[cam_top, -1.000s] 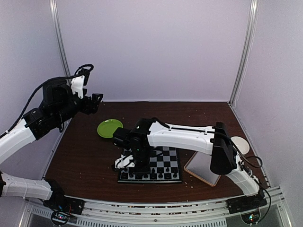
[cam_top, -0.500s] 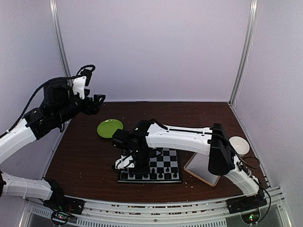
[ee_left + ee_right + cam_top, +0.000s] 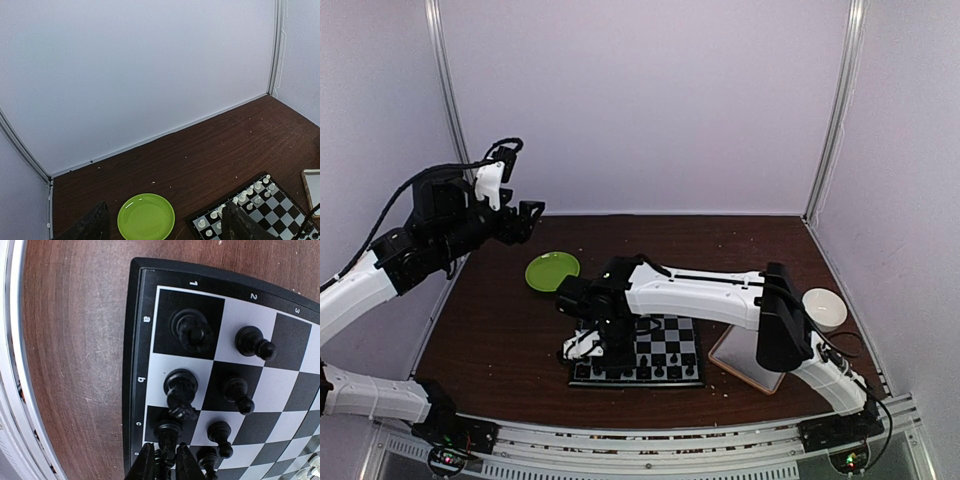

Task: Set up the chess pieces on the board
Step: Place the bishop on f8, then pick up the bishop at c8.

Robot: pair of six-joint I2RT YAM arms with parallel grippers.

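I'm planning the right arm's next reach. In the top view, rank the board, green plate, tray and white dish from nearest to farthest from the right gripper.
From the right gripper:
1. board, directly beneath it.
2. green plate, back left.
3. tray, right of the board.
4. white dish, far right.

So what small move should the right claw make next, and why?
Probably open wider, then lift straight up. In the wrist view the right claw sits low over the board at its edge rank, with a black piece between its fingertips, seemingly upright on its square. Other black pieces stand close by, so a sideways exit could knock them.
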